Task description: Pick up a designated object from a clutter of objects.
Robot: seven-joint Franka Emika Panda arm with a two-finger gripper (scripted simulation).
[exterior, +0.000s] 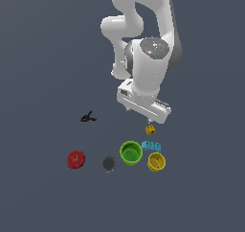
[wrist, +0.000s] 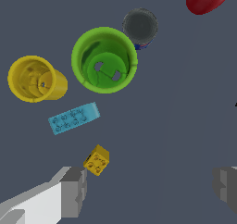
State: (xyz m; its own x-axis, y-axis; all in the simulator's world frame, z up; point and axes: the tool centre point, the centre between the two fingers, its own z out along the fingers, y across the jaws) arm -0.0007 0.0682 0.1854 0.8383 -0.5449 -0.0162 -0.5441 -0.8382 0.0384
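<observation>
The green cup and yellow cup stand open-mouthed on the grey floor, nothing loose inside. The fingers are spread wide; the mustard-yellow holed block sits just beside one, near the studded light-blue brick.

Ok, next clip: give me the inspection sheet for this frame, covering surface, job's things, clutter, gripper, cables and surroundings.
Surface: plain dark grey floor, no marks seen.
Job's things: small yellow block with dark holes, lying tilted, apart from the other items, close to one gripper finger.
Clutter: blue brick, yellow cup, green cup, grey-topped can, red round item, black-and-red clamp off alone toward the exterior view's left.
Gripper: gripper open, empty, above the yellow block.
Cables: nothing seen.
Surroundings: nothing seen beyond the floor and the white arm.
</observation>
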